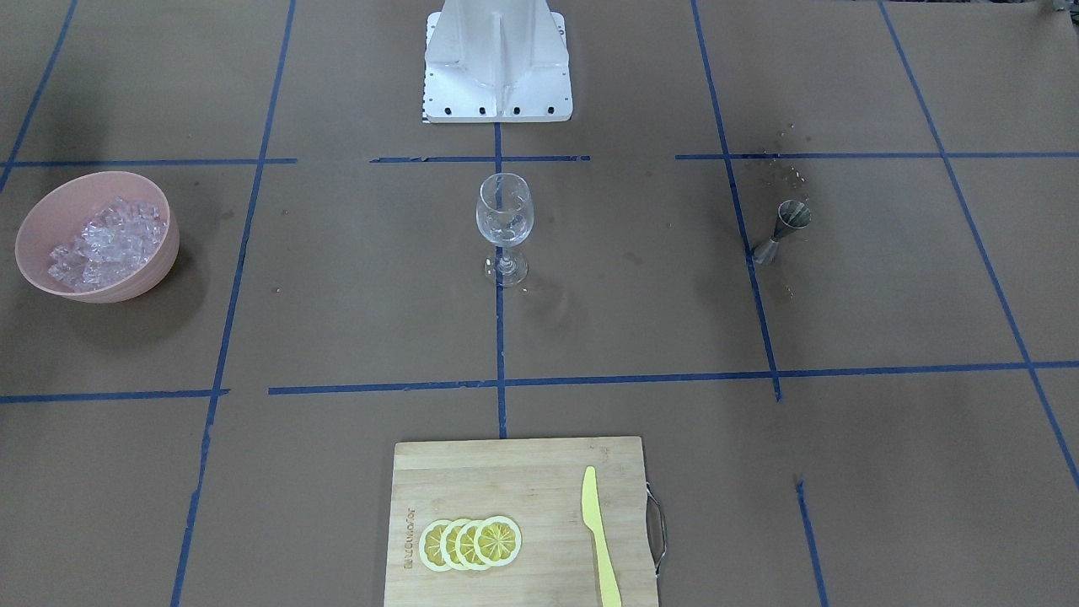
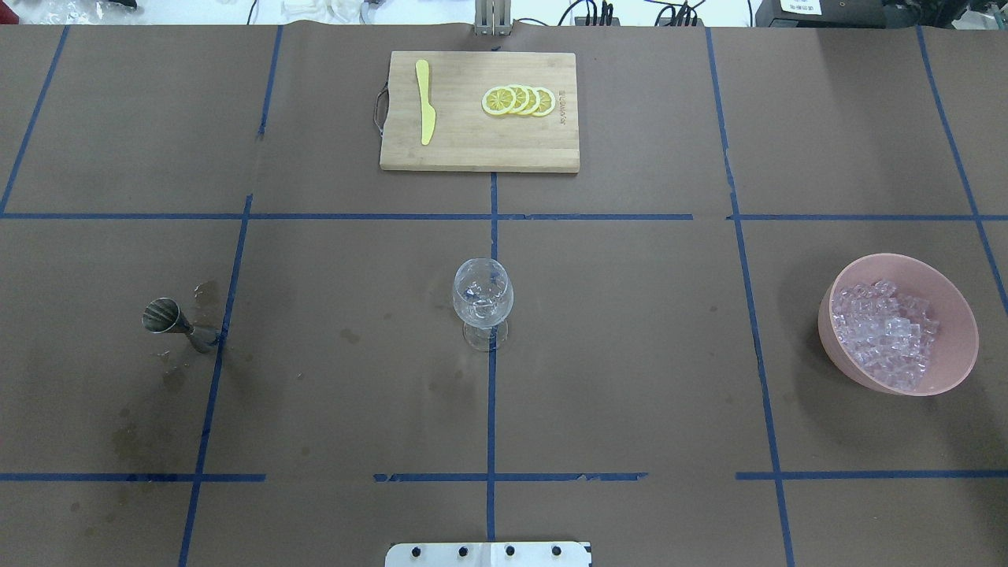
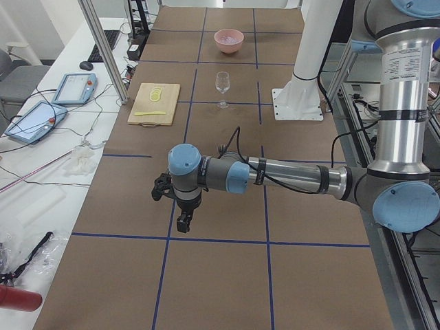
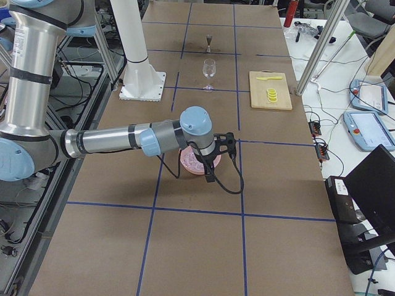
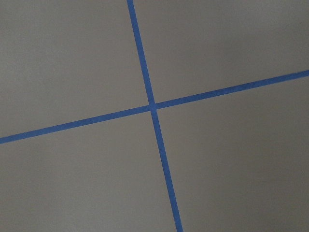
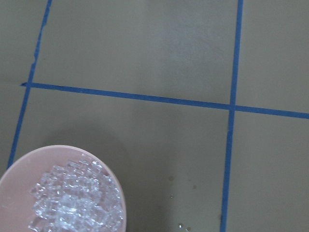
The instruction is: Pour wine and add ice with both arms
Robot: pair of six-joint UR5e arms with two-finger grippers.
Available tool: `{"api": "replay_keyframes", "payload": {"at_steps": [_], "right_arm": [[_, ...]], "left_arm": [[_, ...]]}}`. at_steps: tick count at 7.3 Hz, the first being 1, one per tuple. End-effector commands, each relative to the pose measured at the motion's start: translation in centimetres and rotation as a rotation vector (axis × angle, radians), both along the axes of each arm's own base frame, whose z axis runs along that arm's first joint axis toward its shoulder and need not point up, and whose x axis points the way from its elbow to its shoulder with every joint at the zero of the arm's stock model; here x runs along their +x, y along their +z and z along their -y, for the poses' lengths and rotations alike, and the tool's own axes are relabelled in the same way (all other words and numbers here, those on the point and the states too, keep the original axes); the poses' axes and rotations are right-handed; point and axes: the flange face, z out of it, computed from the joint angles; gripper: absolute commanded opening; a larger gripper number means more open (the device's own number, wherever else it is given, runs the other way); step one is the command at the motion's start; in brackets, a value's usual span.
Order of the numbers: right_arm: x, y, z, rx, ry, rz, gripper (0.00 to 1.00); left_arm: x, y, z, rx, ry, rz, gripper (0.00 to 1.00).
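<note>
The left tool (image 3: 181, 227) and the right tool (image 4: 209, 180) both point straight down.

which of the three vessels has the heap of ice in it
The pink bowl on the robot's right, piled with ice. The clear stemmed glass stands mid-table and the metal jigger on the left.

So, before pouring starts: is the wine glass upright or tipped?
Upright. The wine glass stands on its foot, bowl above the stem, mouth open upward.

Even, diffuse overhead light keeps the table (image 1: 354, 278) flat and glare-free; the pink bowl (image 1: 158, 268) throws a soft shadow toward five o'clock, the ice (image 1: 105, 244) glints, and the wrist views look slightly soft.
</note>
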Motion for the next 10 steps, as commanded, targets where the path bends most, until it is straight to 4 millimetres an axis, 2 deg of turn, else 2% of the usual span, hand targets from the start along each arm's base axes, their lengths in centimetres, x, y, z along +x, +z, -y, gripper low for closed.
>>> {"api": "replay_keyframes", "payload": {"at_steps": [1, 3, 4, 5, 6, 8, 10], "right_arm": [[-6.6, -3.0, 0.1, -0.022, 0.077, 0.047, 1.00], [-12.3, -3.5, -0.8, -0.069, 0.172, 0.062, 0.99], [-14.6, -3.2, -2.3, -0.077, 0.219, 0.082, 0.98], [-17.8, -3.1, -3.1, -0.078, 0.263, 0.068, 0.98], [-20.3, -2.7, -3.8, -0.063, 0.286, 0.032, 0.88], [-21.8, -1.3, -5.4, -0.068, 0.281, -0.014, 0.88], [-21.3, 0.2, -6.6, -0.081, 0.270, -0.051, 0.87]], "left_arm": [[0.1, -0.2, 0.1, 0.004, 0.000, 0.001, 1.00], [0.1, -0.3, 0.1, 0.008, 0.000, 0.001, 1.00], [0.1, -0.3, 0.1, 0.007, 0.000, -0.001, 1.00], [0.0, -0.5, 0.1, 0.013, 0.000, -0.003, 1.00], [0.1, -0.5, 0.2, 0.013, 0.002, -0.006, 1.00], [0.2, -0.7, 0.3, 0.015, 0.002, -0.010, 1.00], [0.2, -0.9, 0.3, 0.019, 0.003, -0.012, 1.00]]}}
